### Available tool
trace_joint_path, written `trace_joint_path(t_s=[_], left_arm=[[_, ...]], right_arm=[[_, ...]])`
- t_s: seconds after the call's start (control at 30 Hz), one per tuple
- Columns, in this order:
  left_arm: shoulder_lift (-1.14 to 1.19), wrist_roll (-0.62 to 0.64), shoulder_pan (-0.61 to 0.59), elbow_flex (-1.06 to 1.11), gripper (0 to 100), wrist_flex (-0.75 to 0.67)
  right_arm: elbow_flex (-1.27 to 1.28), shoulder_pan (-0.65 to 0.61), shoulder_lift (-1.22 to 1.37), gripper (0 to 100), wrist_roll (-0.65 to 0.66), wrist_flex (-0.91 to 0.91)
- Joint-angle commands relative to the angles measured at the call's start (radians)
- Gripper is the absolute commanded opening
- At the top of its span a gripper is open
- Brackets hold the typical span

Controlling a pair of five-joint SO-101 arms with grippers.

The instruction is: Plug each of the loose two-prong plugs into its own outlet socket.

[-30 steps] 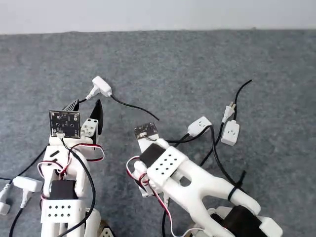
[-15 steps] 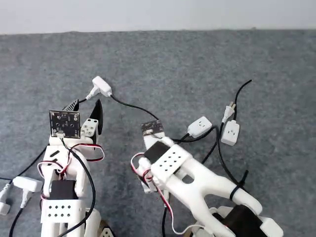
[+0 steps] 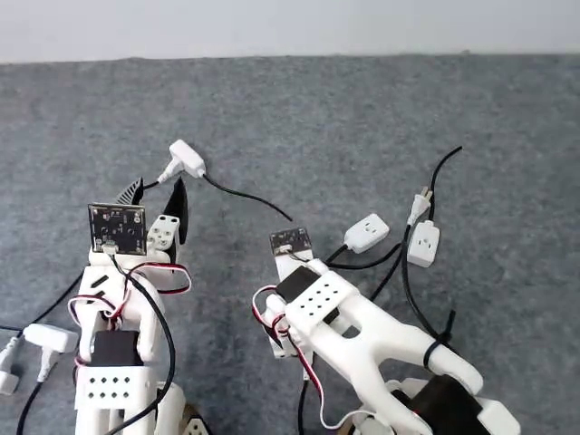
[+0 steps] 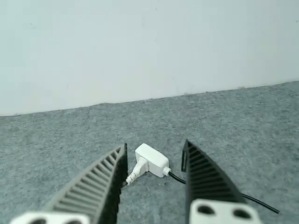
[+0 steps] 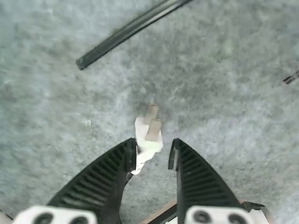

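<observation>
My left gripper (image 3: 157, 188) (image 4: 155, 145) is held part open above the grey carpet. A white plug already in an outlet socket lies just beyond its fingertips, with a black cord trailing off. My right gripper (image 5: 153, 142) is closing on another white plug (image 5: 148, 135) whose brass prongs point away over the carpet; in the high view the arm hides it. Two white outlet sockets (image 3: 367, 232) (image 3: 423, 243) lie right of the right arm. A third plug (image 3: 419, 207) lies by the farther socket.
A black cord end (image 5: 126, 32) lies on the carpet ahead of the right gripper. More black cords (image 3: 403, 281) loop beside the right arm. White connectors (image 3: 50, 337) lie at the near left by the left arm's base. A pale wall (image 4: 149, 46) borders the far side.
The right arm has shifted to the right and slightly back, and the cord from the nearer socket moved with it. The left arm has stayed still.
</observation>
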Motion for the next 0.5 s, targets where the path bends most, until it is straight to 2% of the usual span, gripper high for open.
trace_joint_path(t_s=[0.0,0.3,0.47], left_arm=[[-0.002,0.020,-0.002,-0.019,19,-0.026],[-0.002,0.020,-0.002,-0.019,19,-0.026],[-0.002,0.020,-0.002,-0.019,19,-0.026]], right_arm=[[0.002,-0.022,-0.004,12.3,0.011,-0.007],[0.005,-0.030,0.005,12.3,0.014,-0.007],[-0.003,-0.027,0.139,12.3,0.011,-0.025]])
